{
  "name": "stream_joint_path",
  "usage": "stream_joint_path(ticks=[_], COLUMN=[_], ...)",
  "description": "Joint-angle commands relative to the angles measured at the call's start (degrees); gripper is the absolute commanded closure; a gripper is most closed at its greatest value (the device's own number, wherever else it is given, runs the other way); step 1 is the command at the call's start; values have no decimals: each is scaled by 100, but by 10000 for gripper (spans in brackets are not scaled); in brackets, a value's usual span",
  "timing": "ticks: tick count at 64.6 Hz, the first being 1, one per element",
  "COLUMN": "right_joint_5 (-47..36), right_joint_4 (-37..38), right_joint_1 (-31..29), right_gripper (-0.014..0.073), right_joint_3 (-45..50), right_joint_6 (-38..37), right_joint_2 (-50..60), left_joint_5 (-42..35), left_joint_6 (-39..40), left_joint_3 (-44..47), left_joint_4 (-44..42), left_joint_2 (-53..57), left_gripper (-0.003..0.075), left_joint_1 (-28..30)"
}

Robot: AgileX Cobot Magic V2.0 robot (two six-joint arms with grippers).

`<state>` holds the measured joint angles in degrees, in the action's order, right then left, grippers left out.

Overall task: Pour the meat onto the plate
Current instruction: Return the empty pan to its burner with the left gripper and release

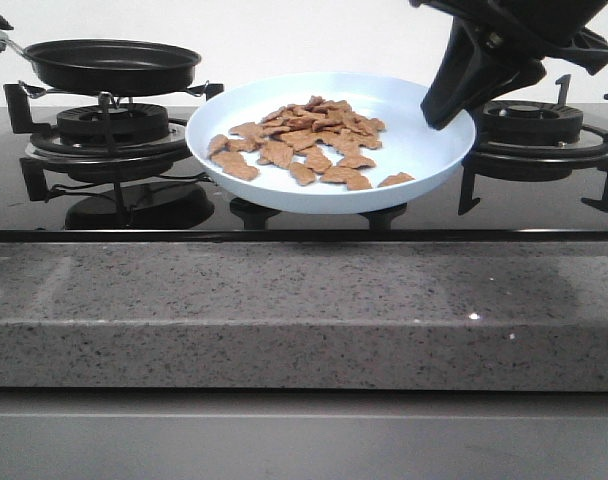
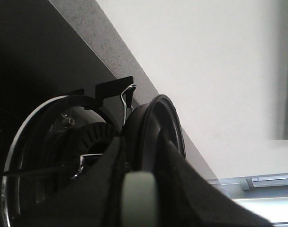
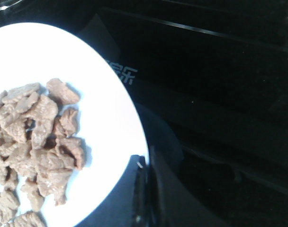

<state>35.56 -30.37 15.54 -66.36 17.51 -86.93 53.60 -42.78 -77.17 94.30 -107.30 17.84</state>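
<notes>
Pale-blue plate carrying meat, tilting above hob between burners. Right gripper pinching plate rim. Left gripper clamping frying pan handle, pan looking empty. Judging pour done; next: levelling plate, setting down gently.

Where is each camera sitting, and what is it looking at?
Front view: sits before the counter, looking forward over the stove at the plate of meat and the frying pan; the right gripper shows, clamped on the plate's rim.
Left wrist view: rides the left arm, looking along the pan toward the wall; the left gripper shows dark around the pan's handle.
Right wrist view: rides the right arm, looking down at the plate and meat; gripper fingers show.
Front and right wrist views share plate and meat.
</notes>
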Motion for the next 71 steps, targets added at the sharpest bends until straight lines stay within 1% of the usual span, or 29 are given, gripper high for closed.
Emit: stream_joint_path(ticks=[1,5,9,11,13,17,18,21,25,31,38,51,67,71], right_joint_5=[-253,-253,-253,-253,-253,-253,-253,-253,-253,-253,-253,-253,-253,-253], right_joint_4=[-152,-152,-152,-152,-152,-152,-152,-152,-152,-152,-152,-152,-152,-152], right_joint_1=[6,6,6,6,6,6,6,6,6,6,6,6,6,6], right_gripper=[662,662,662,662,662,662,662,662,662,662,662,662,662,662], right_joint_3=[-147,-147,-147,-147,-147,-147,-147,-147,-147,-147,-147,-147,-147,-147], right_joint_6=[53,53,53,53,53,53,53,53,53,53,53,53,53,53], right_joint_2=[225,225,225,225,225,225,225,225,225,225,225,225,225,225], left_joint_5=[286,286,286,286,297,309,309,309,309,298,312,536,661,559], left_joint_6=[107,107,107,107,107,107,107,107,96,96,96,172,382,426], left_joint_3=[-202,-202,-202,-202,-202,-202,-202,-202,-202,-214,-287,-297,-297,-297], left_joint_4=[326,278,267,267,267,267,267,223,196,144,-38,-213,-1185,-1609], left_joint_2=[296,296,296,296,296,296,296,296,296,296,317,434,908,1179], left_gripper=[738,717,661,622,553,453,416,346,262,194,167,165,165,165], left_joint_1=[7,7,7,7,7,7,7,7,7,45,163,559,1040,1055])
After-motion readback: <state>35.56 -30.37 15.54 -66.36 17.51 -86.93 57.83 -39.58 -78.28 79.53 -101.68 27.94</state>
